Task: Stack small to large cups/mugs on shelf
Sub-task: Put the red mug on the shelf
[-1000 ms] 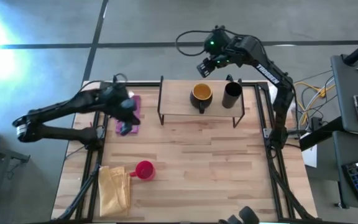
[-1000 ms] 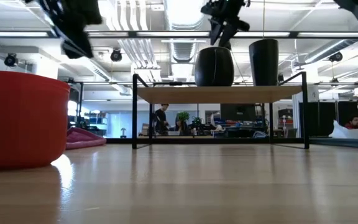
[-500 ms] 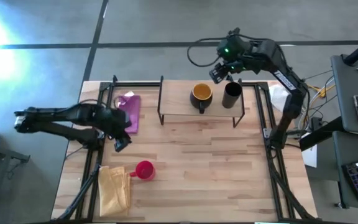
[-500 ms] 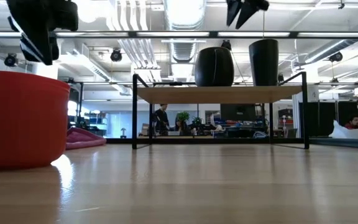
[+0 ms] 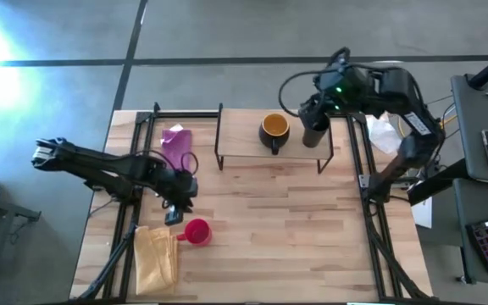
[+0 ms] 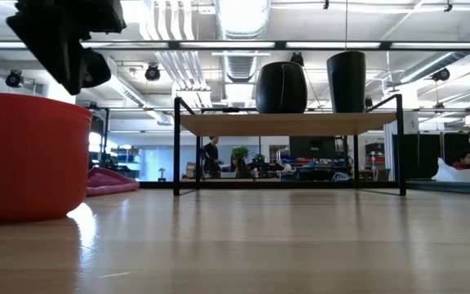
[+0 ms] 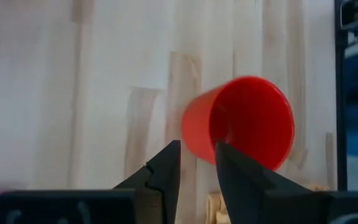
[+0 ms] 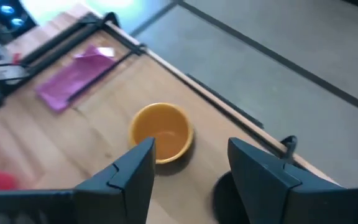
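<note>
The small red mug (image 5: 196, 230) stands upright on its base on the tabletop, large at the left of the low view (image 6: 27, 155). The dark mug with the yellow inside (image 5: 274, 128) and the taller black cup (image 5: 316, 132) stand side by side on the shelf (image 5: 244, 146). My left gripper (image 5: 174, 210) hovers just left of the red mug, open by a narrow gap; its wrist view shows the mug (image 7: 244, 124) just beyond the fingertips. My right gripper (image 5: 313, 108) is half open above the shelf's far edge, over the black cup.
A purple cloth (image 5: 176, 147) lies left of the shelf and a yellow cloth (image 5: 155, 258) lies left of the red mug near the table's near edge. Black frame rails (image 5: 356, 161) run along both table sides. Bare wood spreads between the shelf and the near edge.
My left gripper has swung from above the purple cloth toward the near edge, ending beside the red mug. My right gripper has moved right, from beyond the yellow-inside mug to above the black cup, leaving the low view. The cups have stayed put.
</note>
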